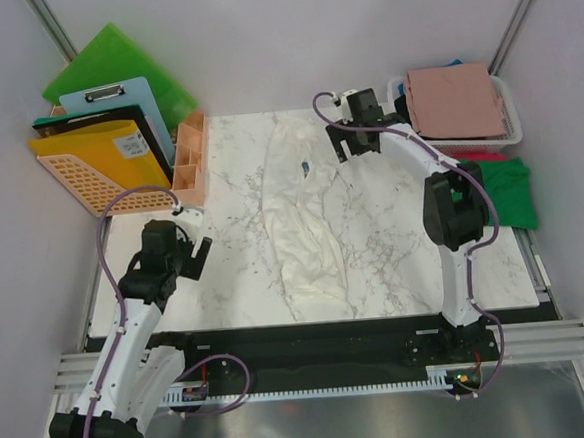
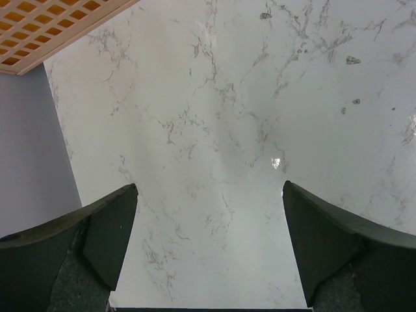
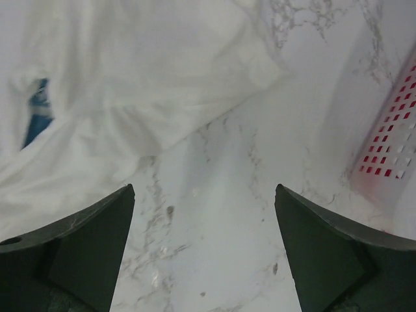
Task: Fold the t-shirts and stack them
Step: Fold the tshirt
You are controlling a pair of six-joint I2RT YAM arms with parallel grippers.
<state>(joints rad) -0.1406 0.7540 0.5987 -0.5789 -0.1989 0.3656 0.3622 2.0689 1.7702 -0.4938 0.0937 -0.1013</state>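
A cream-white t-shirt [image 1: 307, 213] lies crumpled lengthwise on the middle of the marble table [image 1: 226, 284], its small blue print [image 1: 307, 168] facing up. My right gripper [image 1: 353, 147] hovers open just right of the shirt's far end. In the right wrist view the jaws [image 3: 204, 190] frame bare marble, with the shirt's edge [image 3: 130, 78] and print [image 3: 38, 114] at upper left. A folded dusty-pink t-shirt [image 1: 454, 100] lies on top of the basket, and a green one [image 1: 508, 192] lies on the table at the right. My left gripper [image 1: 196, 254] [image 2: 209, 186] stands open over bare marble at the left.
The white mesh basket [image 1: 510, 113] [image 3: 390, 149] stands at the back right, close to the right gripper, with red cloth [image 1: 483, 153] below it. At back left are an orange file holder [image 1: 93, 168] [image 2: 52, 26], green folder boards [image 1: 111, 61], a blue clipboard [image 1: 113, 101] and a wooden organizer [image 1: 189, 156].
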